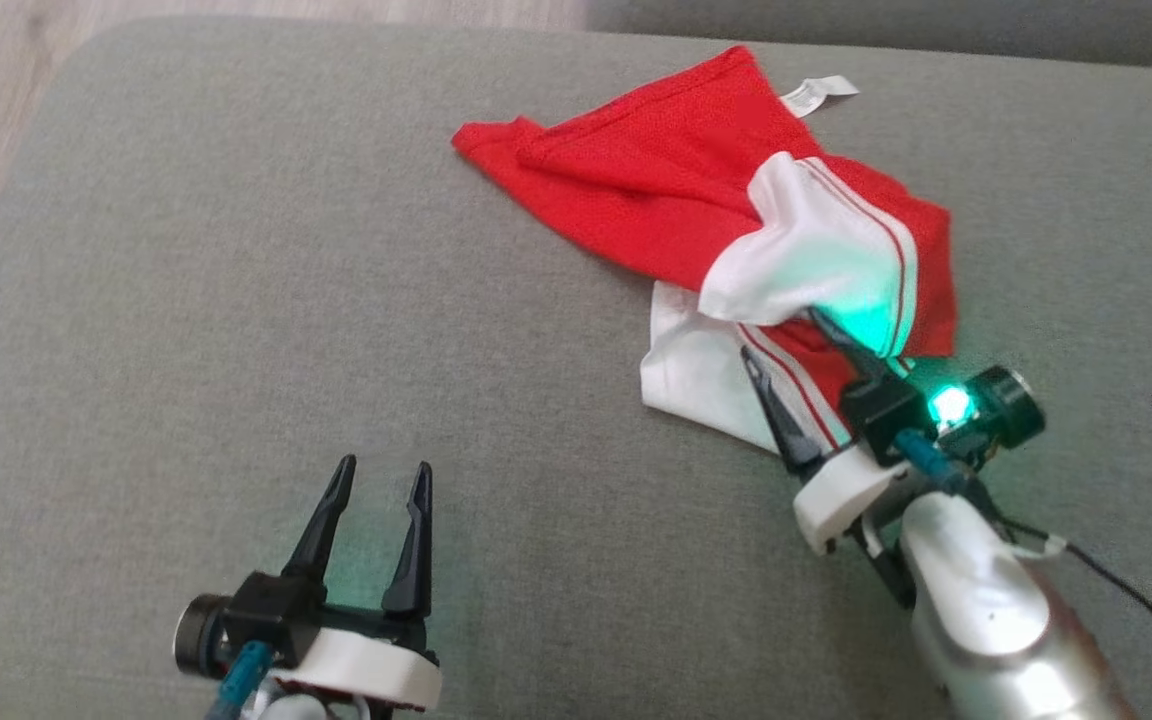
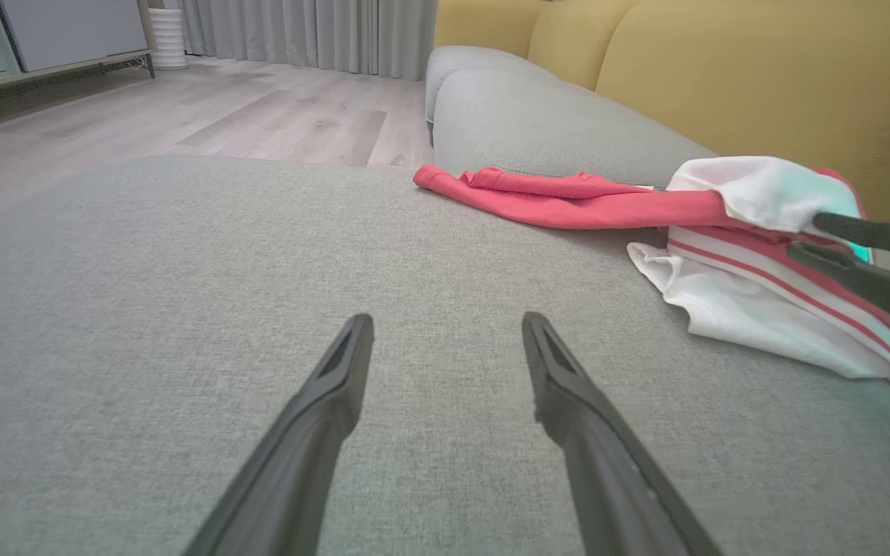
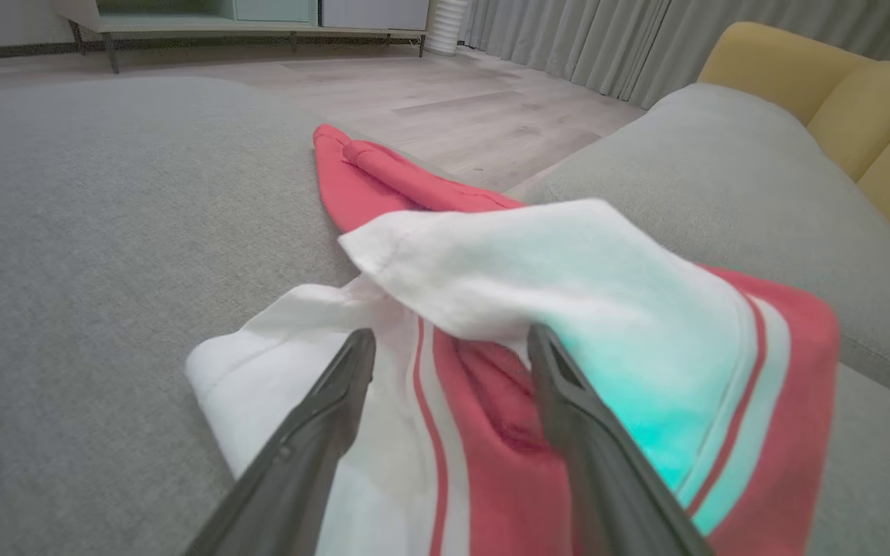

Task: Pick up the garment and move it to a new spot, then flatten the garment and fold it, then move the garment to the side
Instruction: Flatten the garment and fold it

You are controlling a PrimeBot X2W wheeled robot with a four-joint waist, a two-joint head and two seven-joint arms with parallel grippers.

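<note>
Left tool [image 1: 384, 465] hovered open, empty, above the sofa cushion [image 1: 236, 300]; right tool [image 1: 782, 334], equally spread, straddled the garment [image 1: 656, 180], probably best closed on bunched layers.

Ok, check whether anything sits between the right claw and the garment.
Nothing visible does. The right claw is open and right at the garment, which lies on the grey cushion. Its fingers reach over the white, striped end, one tip at the edge of a raised white fold.
</note>
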